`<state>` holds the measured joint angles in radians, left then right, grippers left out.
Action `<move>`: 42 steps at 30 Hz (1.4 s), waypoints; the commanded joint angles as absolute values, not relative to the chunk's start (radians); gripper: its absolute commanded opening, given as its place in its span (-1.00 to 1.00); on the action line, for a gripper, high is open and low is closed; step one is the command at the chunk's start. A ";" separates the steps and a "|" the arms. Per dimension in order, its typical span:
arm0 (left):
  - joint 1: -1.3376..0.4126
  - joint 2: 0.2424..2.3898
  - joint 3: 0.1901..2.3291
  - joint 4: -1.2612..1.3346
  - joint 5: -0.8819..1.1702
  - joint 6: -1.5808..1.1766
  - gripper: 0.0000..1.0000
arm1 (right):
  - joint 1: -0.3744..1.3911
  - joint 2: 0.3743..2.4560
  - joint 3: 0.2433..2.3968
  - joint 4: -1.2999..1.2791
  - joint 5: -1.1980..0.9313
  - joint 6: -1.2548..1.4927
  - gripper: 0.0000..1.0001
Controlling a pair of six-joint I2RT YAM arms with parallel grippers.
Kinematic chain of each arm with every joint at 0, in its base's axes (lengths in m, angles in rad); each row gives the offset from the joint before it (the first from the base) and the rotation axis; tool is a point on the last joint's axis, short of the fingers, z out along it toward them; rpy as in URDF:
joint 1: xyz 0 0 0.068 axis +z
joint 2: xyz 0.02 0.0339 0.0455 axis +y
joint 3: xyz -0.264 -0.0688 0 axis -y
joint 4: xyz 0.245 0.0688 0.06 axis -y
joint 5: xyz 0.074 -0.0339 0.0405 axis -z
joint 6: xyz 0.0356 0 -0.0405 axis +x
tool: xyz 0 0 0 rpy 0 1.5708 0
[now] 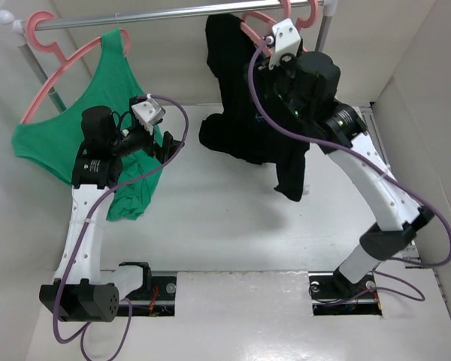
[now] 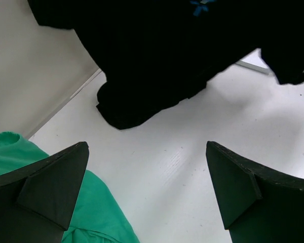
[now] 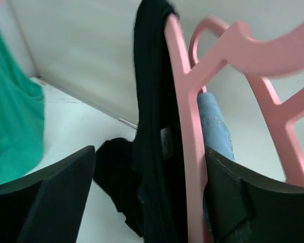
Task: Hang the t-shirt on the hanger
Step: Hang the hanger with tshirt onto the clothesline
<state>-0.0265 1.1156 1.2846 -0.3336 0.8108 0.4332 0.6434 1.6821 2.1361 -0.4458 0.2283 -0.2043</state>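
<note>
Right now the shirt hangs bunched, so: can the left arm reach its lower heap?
Probably yes: the open left gripper faces the t-shirt across bare table; the green top lies aside.

Nothing legible shows anywhere: no word, brand or number. Just beside the green top [image 1: 75,128], the left arm's black motor housing [image 1: 89,177] bears a small sticker [image 1: 98,166] whose print is too fine to read (pale specks only). To the right of that top, the t-shirt [image 2: 157,55] carries a tiny blue mark [image 2: 199,6], not readable as lettering.
</note>
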 commanded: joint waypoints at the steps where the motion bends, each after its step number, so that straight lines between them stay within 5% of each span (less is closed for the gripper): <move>1: -0.032 1.088 1.282 -0.314 0.841 0.430 1.00 | 0.710 1.540 2.083 -0.430 0.352 -0.265 0.75; 5: -0.051 1.078 1.273 -0.337 0.816 0.420 1.00 | 0.782 1.413 1.961 -0.430 0.475 -0.265 0.77; 7: -0.060 1.078 1.273 -0.356 0.784 0.411 1.00 | 0.834 1.330 1.863 -0.420 0.508 -0.265 0.98; 14: -0.078 1.069 1.184 -0.380 0.646 0.358 1.00 | 0.902 1.192 1.692 -0.417 0.598 -0.255 0.98; 18: -0.078 1.060 1.184 -0.380 0.646 0.338 1.00 | 0.920 1.189 1.746 -0.514 0.536 -0.216 0.98; 23: -0.078 1.039 1.146 -0.370 0.549 0.328 1.00 | 0.960 1.076 1.553 -0.570 0.421 -0.167 0.98; 34: -0.097 0.994 0.980 -0.357 0.301 0.265 1.00 | 0.960 0.662 0.832 -0.635 0.324 0.474 0.98; 42: -0.075 0.953 0.884 -0.242 0.117 0.022 1.00 | 0.960 0.546 0.621 -0.636 0.347 0.713 0.98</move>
